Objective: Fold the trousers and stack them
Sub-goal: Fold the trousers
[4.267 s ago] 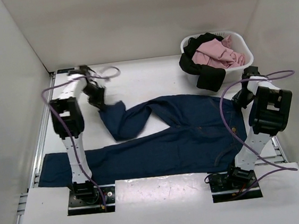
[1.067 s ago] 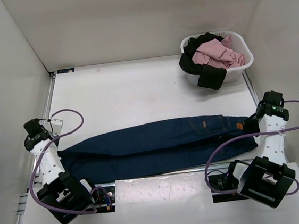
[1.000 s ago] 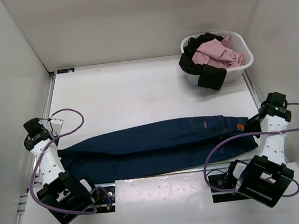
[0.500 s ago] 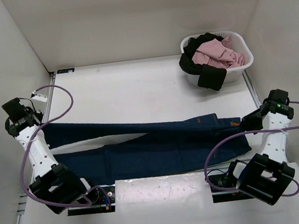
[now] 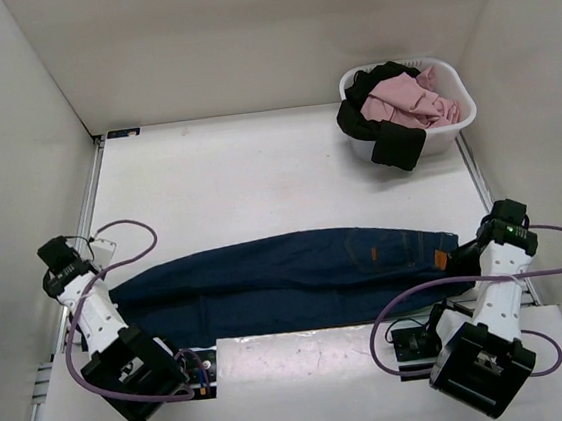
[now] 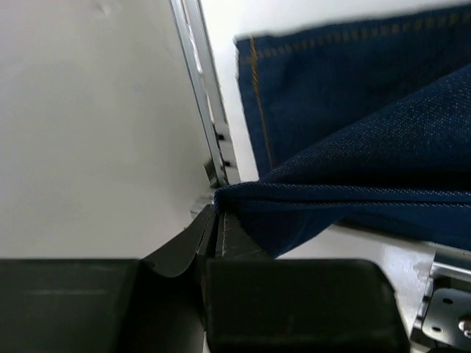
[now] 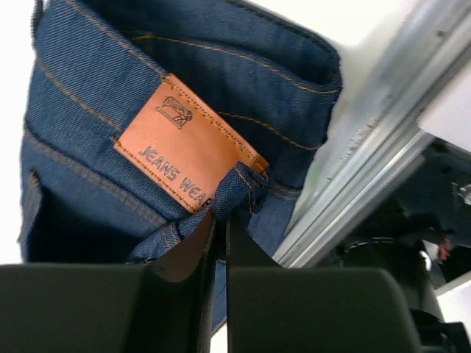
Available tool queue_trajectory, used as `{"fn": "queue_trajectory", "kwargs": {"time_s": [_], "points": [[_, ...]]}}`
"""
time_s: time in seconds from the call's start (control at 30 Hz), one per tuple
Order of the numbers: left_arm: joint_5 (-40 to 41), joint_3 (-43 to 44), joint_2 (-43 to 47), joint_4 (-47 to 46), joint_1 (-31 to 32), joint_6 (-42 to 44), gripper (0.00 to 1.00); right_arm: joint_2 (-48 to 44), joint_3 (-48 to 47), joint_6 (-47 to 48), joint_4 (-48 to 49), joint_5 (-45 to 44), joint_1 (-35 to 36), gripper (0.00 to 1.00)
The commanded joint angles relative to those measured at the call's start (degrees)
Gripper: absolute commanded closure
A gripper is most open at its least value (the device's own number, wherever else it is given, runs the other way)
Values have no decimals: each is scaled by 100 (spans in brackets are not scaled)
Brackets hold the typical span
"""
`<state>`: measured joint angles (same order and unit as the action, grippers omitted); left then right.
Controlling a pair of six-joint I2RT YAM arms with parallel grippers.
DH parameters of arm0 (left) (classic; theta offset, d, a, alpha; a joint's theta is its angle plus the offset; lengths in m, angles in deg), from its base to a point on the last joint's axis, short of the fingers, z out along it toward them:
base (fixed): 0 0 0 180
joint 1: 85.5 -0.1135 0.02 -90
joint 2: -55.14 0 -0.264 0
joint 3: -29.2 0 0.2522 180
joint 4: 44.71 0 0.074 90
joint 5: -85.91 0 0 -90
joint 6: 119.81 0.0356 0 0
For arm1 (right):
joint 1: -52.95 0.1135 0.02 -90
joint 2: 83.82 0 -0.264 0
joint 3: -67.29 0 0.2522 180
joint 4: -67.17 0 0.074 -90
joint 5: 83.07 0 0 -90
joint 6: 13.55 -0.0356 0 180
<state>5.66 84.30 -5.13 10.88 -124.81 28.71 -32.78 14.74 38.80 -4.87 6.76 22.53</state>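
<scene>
The white bench (image 5: 257, 173) carries the trousers (image 5: 287, 270), which are doubled lengthwise along its near edge with the waist on the right and the leg ends on the left. At the far right corner, a white laundry basket (image 5: 456, 79) holds a pink garment (image 5: 405, 97) and a black garment (image 5: 384, 137). The left end effector (image 6: 217, 222) is clamped on the leg-end denim. The right end effector (image 7: 219, 220) is clamped on the waistband, beside the brown leather patch (image 7: 184, 143).

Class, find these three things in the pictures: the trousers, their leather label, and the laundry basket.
trousers (image 5: 287, 270): top external view, middle of the folded legs.
leather label (image 7: 188, 143): right wrist view, centre of the patch.
laundry basket (image 5: 449, 132): top external view, its white front wall.
</scene>
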Motion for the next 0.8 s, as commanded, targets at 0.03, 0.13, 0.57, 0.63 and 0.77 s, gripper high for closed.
{"fn": "queue_trajectory", "kwargs": {"time_s": [0.03,0.13,0.57,0.63,0.77], "points": [[509,-301,200,10,-59,256,86,-156,99,-163,-219,-510,-35,100],[624,-548,200,10,-59,318,86,-156,91,-164,-166,-748,-96,100],[212,-305,86,887,-59,1179,0,63,-629,345,221,-617,-114,23],[-296,518,25,1318,-59,1118,0,63,-963,635,343,-459,130,23],[-800,1576,-265,1531,159,653,0,203,-1289,768,816,-510,1228,29]]}}
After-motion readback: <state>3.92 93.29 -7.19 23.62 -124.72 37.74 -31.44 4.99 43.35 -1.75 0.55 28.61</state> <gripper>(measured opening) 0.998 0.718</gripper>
